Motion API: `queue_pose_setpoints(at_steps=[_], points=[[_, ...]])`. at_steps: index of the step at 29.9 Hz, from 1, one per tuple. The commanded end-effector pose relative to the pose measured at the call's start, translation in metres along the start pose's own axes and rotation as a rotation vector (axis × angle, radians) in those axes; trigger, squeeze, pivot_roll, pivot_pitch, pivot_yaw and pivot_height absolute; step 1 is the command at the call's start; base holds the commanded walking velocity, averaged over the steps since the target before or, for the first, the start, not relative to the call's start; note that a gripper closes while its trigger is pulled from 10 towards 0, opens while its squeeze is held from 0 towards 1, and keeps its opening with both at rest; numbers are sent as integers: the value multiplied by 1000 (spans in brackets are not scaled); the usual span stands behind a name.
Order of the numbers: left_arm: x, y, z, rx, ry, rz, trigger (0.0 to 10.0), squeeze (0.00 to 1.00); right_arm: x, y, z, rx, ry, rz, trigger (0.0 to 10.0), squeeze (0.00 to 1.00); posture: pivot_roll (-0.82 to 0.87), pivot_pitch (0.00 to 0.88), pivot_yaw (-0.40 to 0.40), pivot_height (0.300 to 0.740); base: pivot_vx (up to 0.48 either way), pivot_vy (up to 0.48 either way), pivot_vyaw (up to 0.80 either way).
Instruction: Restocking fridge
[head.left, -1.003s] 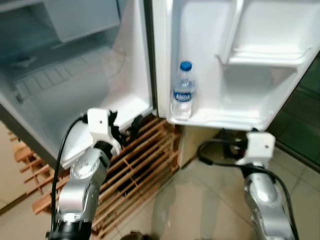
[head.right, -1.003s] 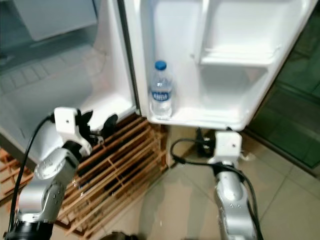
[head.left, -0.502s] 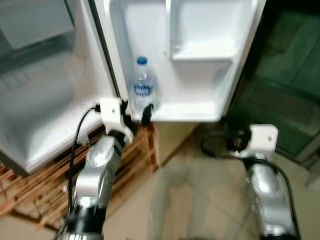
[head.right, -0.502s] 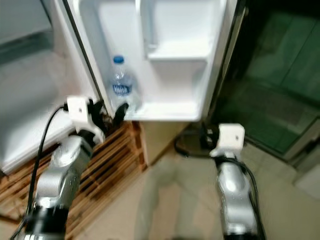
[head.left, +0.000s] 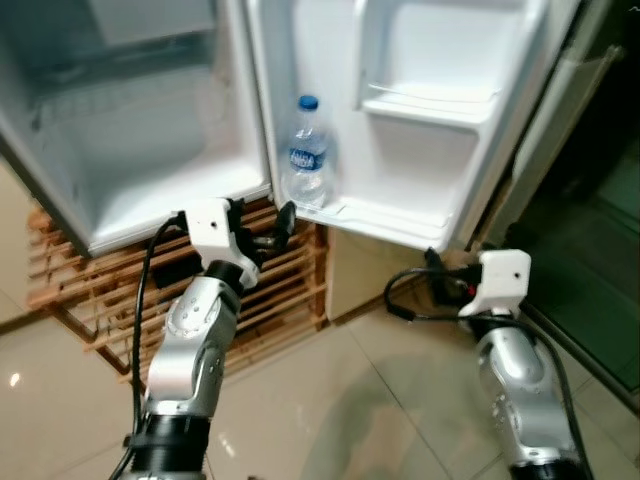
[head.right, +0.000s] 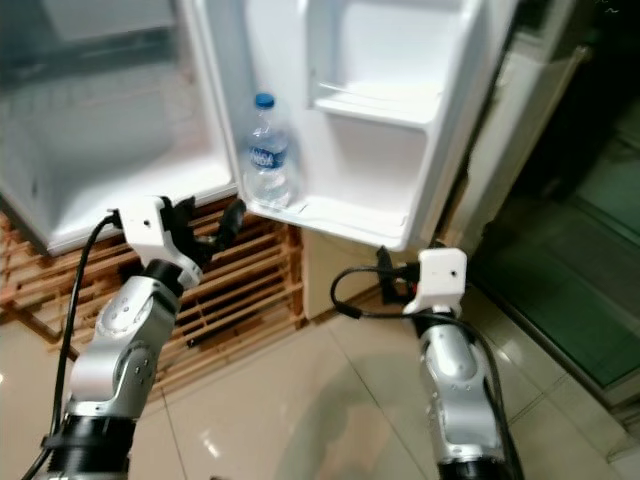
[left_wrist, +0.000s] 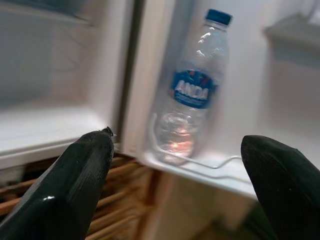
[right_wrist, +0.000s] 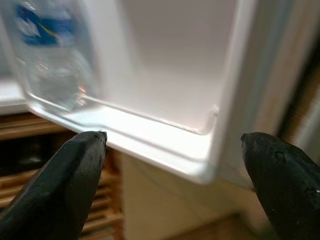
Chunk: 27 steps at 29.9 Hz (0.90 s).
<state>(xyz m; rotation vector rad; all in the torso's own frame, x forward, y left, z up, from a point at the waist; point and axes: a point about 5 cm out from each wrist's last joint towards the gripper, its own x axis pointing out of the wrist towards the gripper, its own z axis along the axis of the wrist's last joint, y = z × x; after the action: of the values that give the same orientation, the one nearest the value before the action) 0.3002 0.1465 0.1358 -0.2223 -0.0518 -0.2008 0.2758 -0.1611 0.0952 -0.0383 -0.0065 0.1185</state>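
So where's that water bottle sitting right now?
The water bottle stands upright in the bottom shelf of the open fridge door, at its hinge-side end, just beyond the left gripper.

A clear water bottle (head.left: 306, 152) with a blue cap stands upright on the lowest shelf (head.left: 395, 213) of the open white fridge door, at its hinge end.

A slatted wooden rack (head.left: 290, 275) is standing on the glossy beige tiled floor (head.left: 330, 400), which is reflecting light. Dark green glass panels (head.right: 570, 280) are standing off to the right side.
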Motion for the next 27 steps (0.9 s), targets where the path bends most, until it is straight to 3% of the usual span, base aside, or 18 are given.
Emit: queue_pose_setpoints(at_steps=[1,13,15,19,21,23,25,27], points=[[3,-6,2,0,-8,-9,10000,0,-1,-8,-2,4,11,-20,10000,0,-84,0,56,740,0,-465,619],[3,-4,-2,10,6,0,10000,0,-7,-10,-10,-6,35,-2,10000,0,-84,0,58,740,0,-460,576],[3,-2,-6,6,30,22,10000,0,-12,-9,-29,-42,159,49,10000,0,-84,0,59,740,0,0,256],[5,9,-12,53,74,64,10000,0,-9,-34,-39,-116,239,-87,10000,0,-83,0,58,740,0,0,0],[8,19,-21,85,121,95,10000,0,2,-56,-35,-164,252,-214,10000,0,-87,0,63,740,0,0,0],[11,27,-25,102,152,122,10000,0,17,-80,-24,-234,236,-351,10000,0,-83,0,65,740,0,0,0],[12,31,-27,132,172,133,10000,0,26,-91,-15,-260,223,-412,10000,0,-76,0,66,740,0,0,0],[10,37,-30,200,200,141,10000,0,47,-103,7,-294,171,-474,10000,0,-48,0,72,740,0,0,0]])
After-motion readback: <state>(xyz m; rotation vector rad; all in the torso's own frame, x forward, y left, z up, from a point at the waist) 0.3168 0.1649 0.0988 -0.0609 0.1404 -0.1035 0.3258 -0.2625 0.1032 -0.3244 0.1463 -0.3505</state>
